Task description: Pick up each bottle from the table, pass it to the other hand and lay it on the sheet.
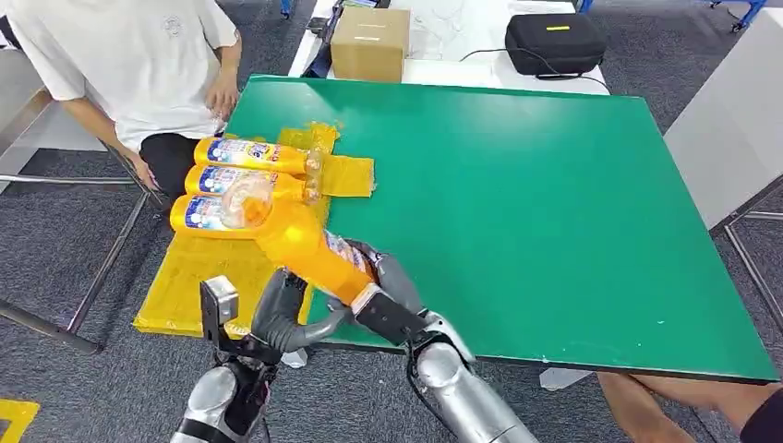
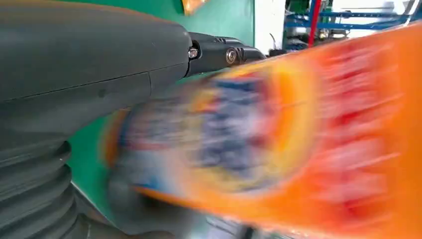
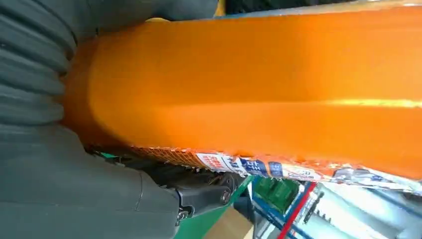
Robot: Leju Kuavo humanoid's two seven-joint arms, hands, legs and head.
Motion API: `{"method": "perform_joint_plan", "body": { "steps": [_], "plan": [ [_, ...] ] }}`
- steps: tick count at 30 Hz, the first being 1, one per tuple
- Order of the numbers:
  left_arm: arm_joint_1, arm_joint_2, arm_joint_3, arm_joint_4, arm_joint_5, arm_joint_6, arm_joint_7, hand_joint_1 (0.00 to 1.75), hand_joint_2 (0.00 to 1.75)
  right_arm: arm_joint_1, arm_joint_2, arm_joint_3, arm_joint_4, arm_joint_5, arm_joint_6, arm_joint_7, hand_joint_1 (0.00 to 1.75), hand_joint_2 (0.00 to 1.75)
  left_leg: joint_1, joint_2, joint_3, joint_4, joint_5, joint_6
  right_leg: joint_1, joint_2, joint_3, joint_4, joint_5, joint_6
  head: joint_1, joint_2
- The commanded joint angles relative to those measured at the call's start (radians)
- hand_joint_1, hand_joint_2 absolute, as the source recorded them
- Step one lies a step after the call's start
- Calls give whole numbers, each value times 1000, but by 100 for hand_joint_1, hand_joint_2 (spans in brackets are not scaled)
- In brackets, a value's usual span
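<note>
Orange plastic is filling both wrist views: the bottle (image 1: 309,247) is sitting in the right hand (image 1: 388,293), whose fingers are wrapping round its lower body, as the right wrist view shows with the hand closed against the smooth orange side (image 3: 259,94). In the head view the bottle is slanting up and away from that hand, its clear neck end reaching over the three bottles (image 1: 242,182) lying ahead of it. The left hand (image 1: 288,312) is sitting just beside the right hand, its open fingers coming up under the same bottle near its base; whether they are touching it I cannot tell, since the left wrist view is showing the label (image 2: 239,134) blurred and close against the hand. The three lying bottles are resting side by side on the yellow sheet (image 1: 198,277), beyond and to the left of both hands. The sheet is overlapping the near-left corner of the green table (image 1: 554,203). A person in a white shirt (image 1: 129,65) is sitting beyond the sheet.
</note>
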State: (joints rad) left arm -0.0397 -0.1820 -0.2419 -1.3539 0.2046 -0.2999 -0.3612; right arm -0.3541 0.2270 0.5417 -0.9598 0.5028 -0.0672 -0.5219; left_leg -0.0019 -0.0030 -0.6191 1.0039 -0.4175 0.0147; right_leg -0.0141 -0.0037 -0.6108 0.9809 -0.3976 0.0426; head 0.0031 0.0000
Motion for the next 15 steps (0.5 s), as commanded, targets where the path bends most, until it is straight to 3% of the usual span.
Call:
{"method": "perform_joint_plan", "body": {
  "steps": [1,15],
  "plan": [
    [-52,5,-13,12,75,-23,34,0,175,-32,0,95,150,33,-25,-10,175,175,1,-1,4,-1,-1,-1,1,-1,4,-1,-2,-1,0,0],
    [-68,8,-22,32,153,-42,68,0,175,-28,-1,124,171,55,-37,-10,175,175,2,-1,8,0,-3,-2,2,-1,8,-1,-3,-3,0,0]
  ]
}}
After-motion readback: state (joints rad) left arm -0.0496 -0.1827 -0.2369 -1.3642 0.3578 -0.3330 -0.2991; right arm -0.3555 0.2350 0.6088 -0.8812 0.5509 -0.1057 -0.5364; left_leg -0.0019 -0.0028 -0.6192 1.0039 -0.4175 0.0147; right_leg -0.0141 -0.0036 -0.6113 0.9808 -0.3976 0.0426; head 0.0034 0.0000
